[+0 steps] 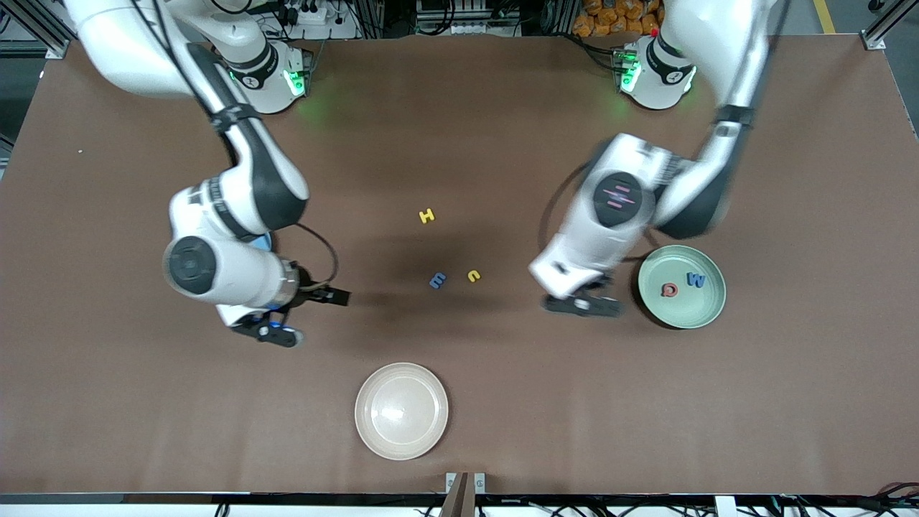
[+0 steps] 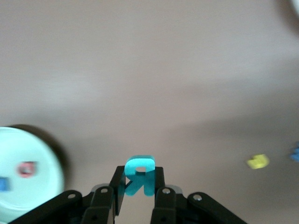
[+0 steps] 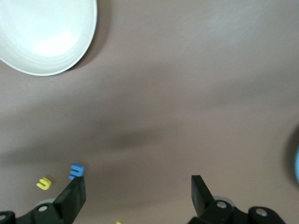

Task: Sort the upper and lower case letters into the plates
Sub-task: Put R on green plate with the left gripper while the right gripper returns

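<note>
— Pinching a small teal foam capital R (image 2: 139, 175) upright between its fingertips, the left gripper (image 1: 583, 300) is held over bare table just beside the pale mint green round plate (image 1: 707, 311). Why is it carried there?

— Capitals are apparently gathered in that plate: a red foam letter (image 1: 669, 289) and a blue foam capital M (image 1: 696, 280) are already lying in it, toward the left arm's end of the table, so the R is judged to be meant for it. The upright hold lets the letter be dropped clear of the rim.

— And the right gripper (image 1: 287, 316)?

— Its fingers are spread wide with nothing between them, over bare table toward the right arm's end, where the arm is moving. A sliver of the mid-blue plate (image 1: 264, 240) is seen under that arm.

— What is left unsorted?

— A yellow foam H (image 1: 427, 215), a blue foam lowercase m (image 1: 438, 280) and a yellow foam lowercase letter (image 1: 473, 276) are lying mid-table, the last two nearer the camera. The cream-beige round plate (image 1: 367, 431), nearest the camera, is left unused
</note>
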You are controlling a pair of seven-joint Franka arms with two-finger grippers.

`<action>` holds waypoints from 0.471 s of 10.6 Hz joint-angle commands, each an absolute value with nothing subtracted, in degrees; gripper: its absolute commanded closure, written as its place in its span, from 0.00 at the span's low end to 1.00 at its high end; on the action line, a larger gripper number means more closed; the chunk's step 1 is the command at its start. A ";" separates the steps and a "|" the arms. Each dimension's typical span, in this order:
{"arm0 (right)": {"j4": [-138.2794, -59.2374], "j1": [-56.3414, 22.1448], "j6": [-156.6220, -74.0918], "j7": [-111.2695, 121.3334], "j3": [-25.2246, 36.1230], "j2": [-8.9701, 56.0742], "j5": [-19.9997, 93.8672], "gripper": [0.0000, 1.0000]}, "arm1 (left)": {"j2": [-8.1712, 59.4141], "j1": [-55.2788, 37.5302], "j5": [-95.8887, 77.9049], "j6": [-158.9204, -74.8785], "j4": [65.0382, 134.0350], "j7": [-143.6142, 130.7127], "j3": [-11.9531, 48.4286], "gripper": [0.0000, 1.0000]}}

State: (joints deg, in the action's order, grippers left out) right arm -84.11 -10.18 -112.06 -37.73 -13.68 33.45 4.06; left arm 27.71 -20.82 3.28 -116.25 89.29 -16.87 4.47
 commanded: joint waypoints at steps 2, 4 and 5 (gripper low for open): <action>-83.67 -16.59 -116.35 -49.46 -13.62 35.85 4.39 0.00 | 25.83 -6.90 2.28 -115.93 97.81 2.68 6.32 1.00; -83.58 -20.20 -119.69 -55.08 -13.62 37.26 4.48 0.00 | 28.20 -3.44 2.29 -116.10 99.83 6.67 6.42 1.00; -83.67 -22.13 -121.19 -56.50 -13.54 37.79 4.22 0.00 | 29.43 -2.99 2.20 -116.36 100.89 6.68 6.33 1.00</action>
